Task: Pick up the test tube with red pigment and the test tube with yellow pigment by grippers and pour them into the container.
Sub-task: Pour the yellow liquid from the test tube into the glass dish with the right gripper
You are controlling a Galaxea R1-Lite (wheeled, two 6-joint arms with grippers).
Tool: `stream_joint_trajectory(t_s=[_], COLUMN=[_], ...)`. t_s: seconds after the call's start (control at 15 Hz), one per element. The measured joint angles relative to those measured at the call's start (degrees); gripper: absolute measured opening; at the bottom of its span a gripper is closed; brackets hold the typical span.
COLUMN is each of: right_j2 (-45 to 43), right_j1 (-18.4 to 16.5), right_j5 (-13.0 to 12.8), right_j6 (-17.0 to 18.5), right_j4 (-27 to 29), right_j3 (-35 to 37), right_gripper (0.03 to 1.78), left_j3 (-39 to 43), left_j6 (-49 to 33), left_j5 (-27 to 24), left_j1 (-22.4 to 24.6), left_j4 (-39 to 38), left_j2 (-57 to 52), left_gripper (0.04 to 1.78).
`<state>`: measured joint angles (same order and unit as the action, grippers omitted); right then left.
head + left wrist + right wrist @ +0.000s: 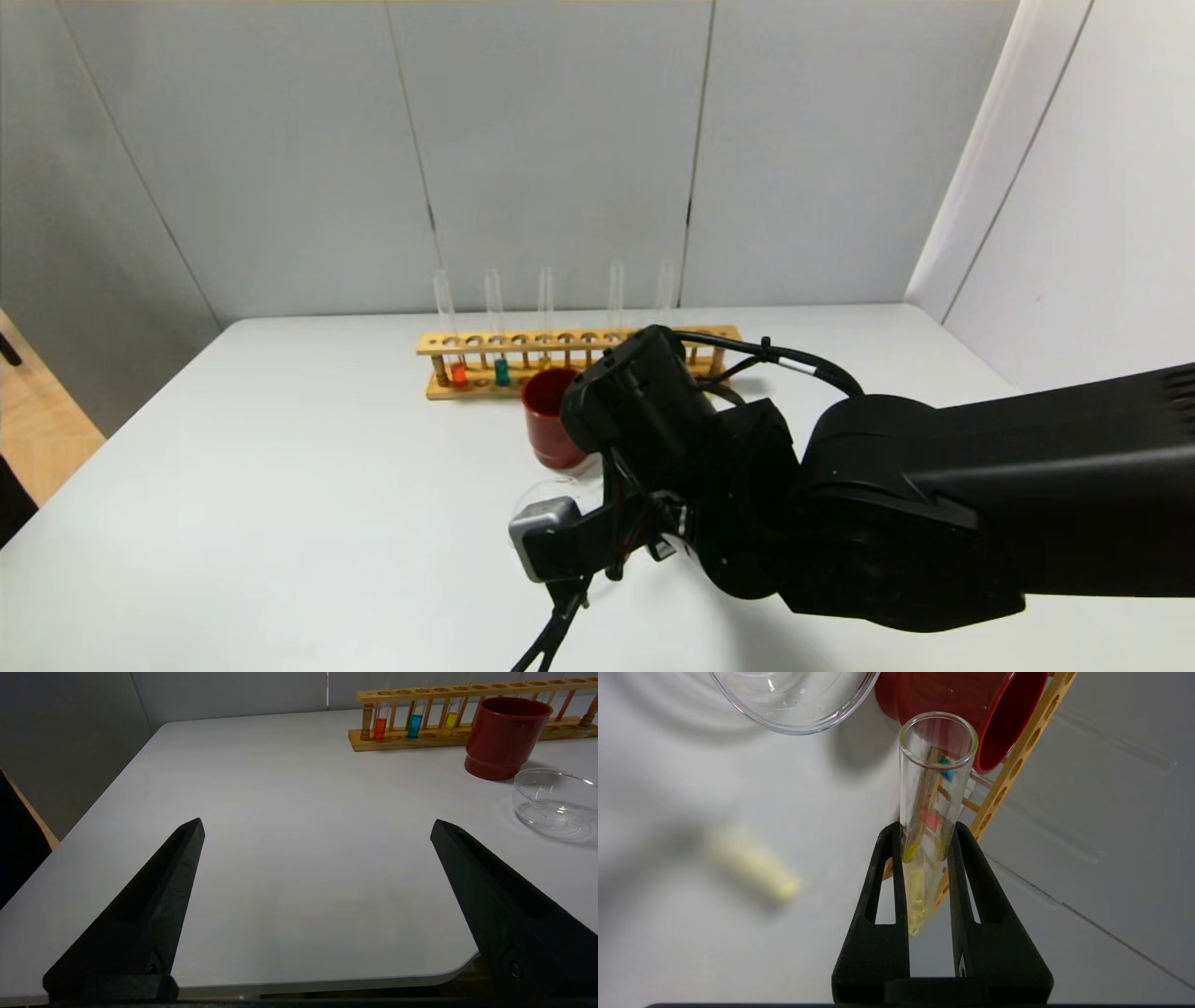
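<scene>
My right gripper is shut on the test tube with yellow pigment. The tube is tilted, with pale yellow liquid at its round bottom between the fingers. Its open mouth is beside the clear glass container, not over it. In the head view my right arm hides the gripper and most of the container. The test tube with red pigment stands in the wooden rack at the back. My left gripper is open and empty above the table's near edge.
A dark red cup stands between the rack and the container. The rack also holds a teal-liquid tube, a yellow-liquid tube and other tubes. A pale yellow smear of light lies on the white table.
</scene>
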<state>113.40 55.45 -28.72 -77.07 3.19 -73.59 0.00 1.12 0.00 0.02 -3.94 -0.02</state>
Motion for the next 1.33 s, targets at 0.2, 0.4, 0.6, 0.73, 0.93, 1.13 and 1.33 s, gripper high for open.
stream_joint_trajectory(t_s=[0.2, 0.4, 0.6, 0.73, 0.93, 1.13, 1.33], right_j2=[0.5, 0.9, 1.0, 0.7, 0.5, 0.4, 0.7], right_j1=[0.7, 0.9, 1.0, 1.6, 2.2, 2.4, 2.0], right_j5=[-0.2, -1.6, -1.6, -1.8, -2.5, -2.5, -3.0], right_j6=[-0.1, -0.4, -0.3, -0.3, -0.3, 0.0, 0.1], right_j4=[0.1, 0.9, 0.6, 0.9, 0.9, 0.9, 0.6], right_j3=[-0.1, -0.4, -0.6, -1.0, -0.4, -0.1, -0.1], right_gripper=[0.27, 0.27, 0.27, 0.27, 0.27, 0.27, 0.27], left_j3=[0.0, 0.0, 0.0, 0.0, 0.0, 0.0, 0.0], left_j6=[0.0, 0.0, 0.0, 0.0, 0.0, 0.0, 0.0], left_j5=[0.0, 0.0, 0.0, 0.0, 0.0, 0.0, 0.0], left_j1=[0.0, 0.0, 0.0, 0.0, 0.0, 0.0, 0.0], left_j4=[0.0, 0.0, 0.0, 0.0, 0.0, 0.0, 0.0], left_j2=[0.0, 0.0, 0.0, 0.0, 0.0, 0.0, 0.0], left_gripper=[1.71, 1.71, 1.71, 1.71, 1.71, 1.71, 1.71])
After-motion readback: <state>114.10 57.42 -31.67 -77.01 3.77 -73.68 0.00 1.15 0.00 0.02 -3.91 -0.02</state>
